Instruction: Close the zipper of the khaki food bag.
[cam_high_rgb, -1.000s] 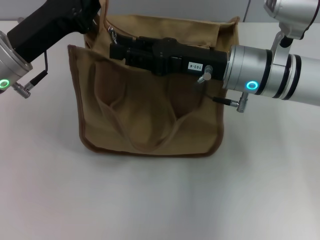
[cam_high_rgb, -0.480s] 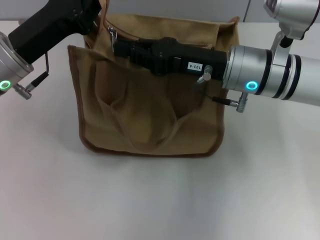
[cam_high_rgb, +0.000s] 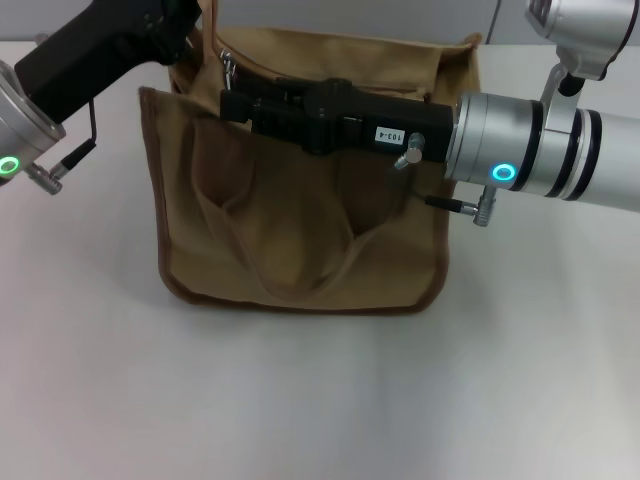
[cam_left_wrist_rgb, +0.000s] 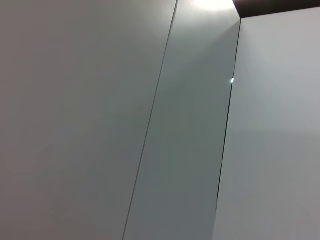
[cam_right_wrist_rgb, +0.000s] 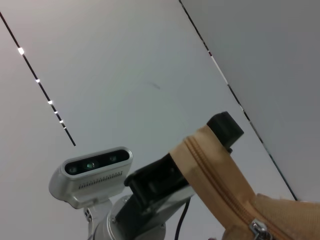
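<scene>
The khaki food bag (cam_high_rgb: 300, 240) stands on the white table, front pocket and loop handle facing me. Its zipper (cam_right_wrist_rgb: 215, 180) runs along the top, and the silver pull tab (cam_high_rgb: 228, 68) sits near the bag's left end. The pull tab (cam_right_wrist_rgb: 257, 229) also shows in the right wrist view. My left gripper (cam_high_rgb: 195, 25) is at the bag's top left corner, shut on the zipper's tan end tape. My right gripper (cam_high_rgb: 228, 100) reaches in from the right across the bag's top, its tip just below the pull tab. The left wrist view shows only wall panels.
The white table (cam_high_rgb: 320, 400) spreads in front of and beside the bag. The right arm's silver forearm (cam_high_rgb: 530, 150) hangs over the bag's right edge. A grey wall lies behind the bag.
My right gripper closed a moment ago and is now opening near the bag's left end. The left gripper and the bag have barely moved.
</scene>
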